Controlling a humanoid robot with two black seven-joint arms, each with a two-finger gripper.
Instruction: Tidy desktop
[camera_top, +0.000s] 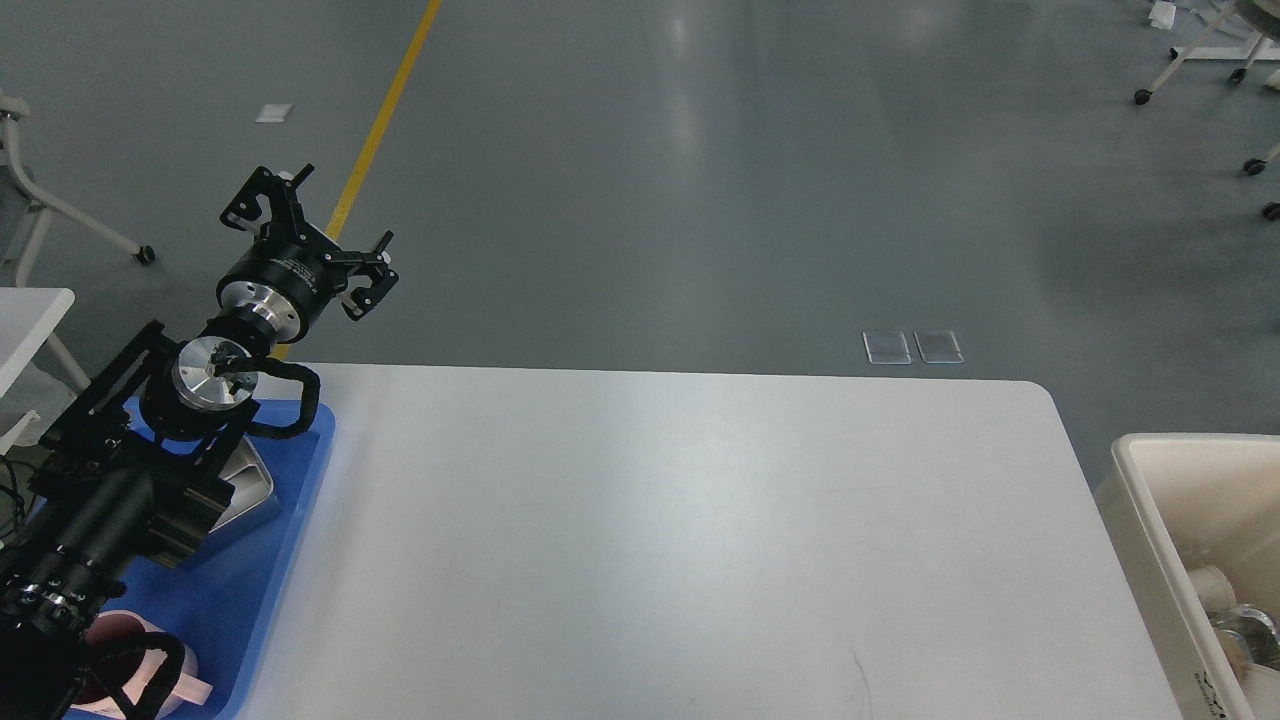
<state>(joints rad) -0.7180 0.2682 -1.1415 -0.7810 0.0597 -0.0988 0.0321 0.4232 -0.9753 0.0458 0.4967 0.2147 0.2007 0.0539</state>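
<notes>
The desktop (680, 540) is a large white tabletop with rounded corners that fills the lower middle of the head view; no loose item lies on its bare surface. My left gripper (312, 238) is open and empty, held up beyond the table's far left corner, over the floor. My left arm comes in over the blue tray (255, 580). The right arm and its gripper are out of view.
The blue tray at the left edge holds a metal container (250, 490) and a pink cup (150, 670), both partly hidden by my arm. A beige bin (1150, 500) with foil and waste stands off the table's right end. A small white table corner (30, 310) is at far left.
</notes>
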